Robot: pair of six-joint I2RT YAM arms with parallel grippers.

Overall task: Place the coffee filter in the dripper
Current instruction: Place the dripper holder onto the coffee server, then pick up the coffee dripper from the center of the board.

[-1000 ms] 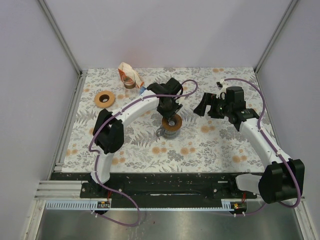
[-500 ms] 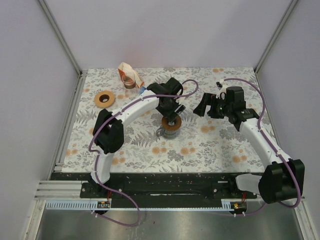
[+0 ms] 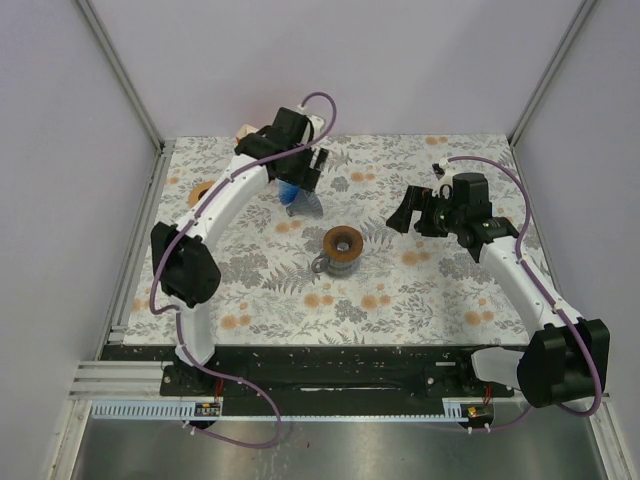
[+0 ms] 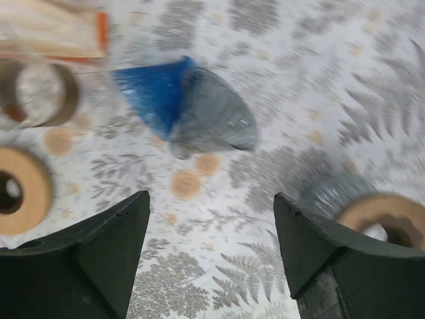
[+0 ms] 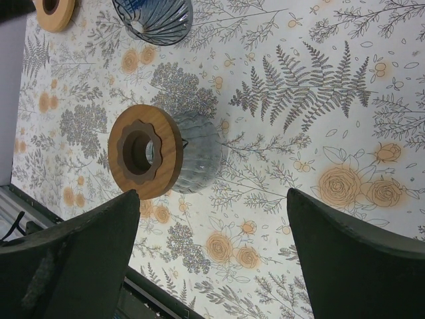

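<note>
Risk: roll-away or multi-sheet pickup. Jaws of left gripper wide, empty, above tipped dripper; coffee filter near it, far-left. Jaws of right gripper wide, empty. Approach slowly; pinch one edge.

Nothing legible appears in any view. The orange-and-white packet at the table's far edge is too blurred to read. The dripper and the fern-and-flower tablecloth carry no lettering, numbers or signs.
</note>
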